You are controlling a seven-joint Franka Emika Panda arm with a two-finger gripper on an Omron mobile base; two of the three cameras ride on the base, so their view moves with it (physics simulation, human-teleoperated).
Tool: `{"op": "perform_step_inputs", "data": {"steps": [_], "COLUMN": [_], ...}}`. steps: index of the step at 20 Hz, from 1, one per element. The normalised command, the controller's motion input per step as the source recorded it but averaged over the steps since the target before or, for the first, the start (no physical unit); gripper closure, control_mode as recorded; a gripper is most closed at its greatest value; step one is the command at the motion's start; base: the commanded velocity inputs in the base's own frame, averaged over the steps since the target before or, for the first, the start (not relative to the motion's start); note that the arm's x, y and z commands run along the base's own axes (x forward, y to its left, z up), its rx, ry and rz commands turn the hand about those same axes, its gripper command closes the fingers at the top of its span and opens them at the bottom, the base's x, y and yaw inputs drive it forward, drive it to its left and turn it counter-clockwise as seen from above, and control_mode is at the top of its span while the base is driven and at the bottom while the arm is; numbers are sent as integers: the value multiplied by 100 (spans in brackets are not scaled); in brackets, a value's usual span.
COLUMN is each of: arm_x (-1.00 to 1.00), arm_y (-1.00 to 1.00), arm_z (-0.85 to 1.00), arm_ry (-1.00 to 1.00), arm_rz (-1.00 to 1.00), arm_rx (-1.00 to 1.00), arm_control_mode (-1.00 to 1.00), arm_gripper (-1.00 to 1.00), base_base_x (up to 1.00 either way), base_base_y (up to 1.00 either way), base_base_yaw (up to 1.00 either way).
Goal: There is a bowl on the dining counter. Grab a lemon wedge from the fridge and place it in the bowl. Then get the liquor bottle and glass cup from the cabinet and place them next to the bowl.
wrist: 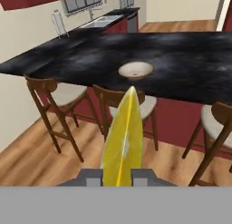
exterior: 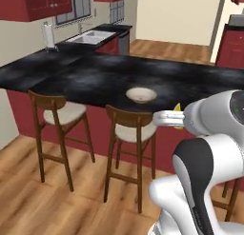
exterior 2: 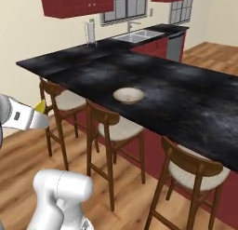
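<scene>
Lemon wedge (wrist: 123, 141) pinched upright in the narrow tool (wrist: 117, 177), well short of the worktop (exterior: 95, 77). Bowl (exterior: 141, 94) sits near the stool-side edge. Best carry high over the stools (exterior: 129, 134), centre above bowl, lower, then release.

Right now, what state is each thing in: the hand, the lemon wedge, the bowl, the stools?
hand: shut on the lemon wedge, short of the dining counter.
lemon wedge: held, off the counter.
bowl: upright on the counter, nothing in it.
stools: upright, drawn up to the counter.
</scene>
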Motion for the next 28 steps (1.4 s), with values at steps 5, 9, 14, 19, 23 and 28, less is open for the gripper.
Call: {"op": "perform_step_inputs", "data": {"steps": [5, 9, 14, 19, 23, 28], "arm_x": [0, 0, 0, 0, 0, 0], "arm_y": [0, 0, 0, 0, 0, 0], "arm_z": [0, 0, 0, 0, 0, 0], "arm_ry": [0, 0, 0, 0, 0, 0], "arm_rz": [0, 0, 0, 0, 0, 0], "arm_rx": [0, 0, 0, 0, 0, 0], "arm_control_mode": [100, 100, 100, 100, 100, 100], "arm_gripper": [100, 100, 100, 100, 100, 100], "base_base_x": [53, 63, 74, 78, 74, 83], "base_base_y": [58, 28, 20, 28, 52, 65], "base_base_yaw": [-43, -38, -34, -34, -32, -32]}}
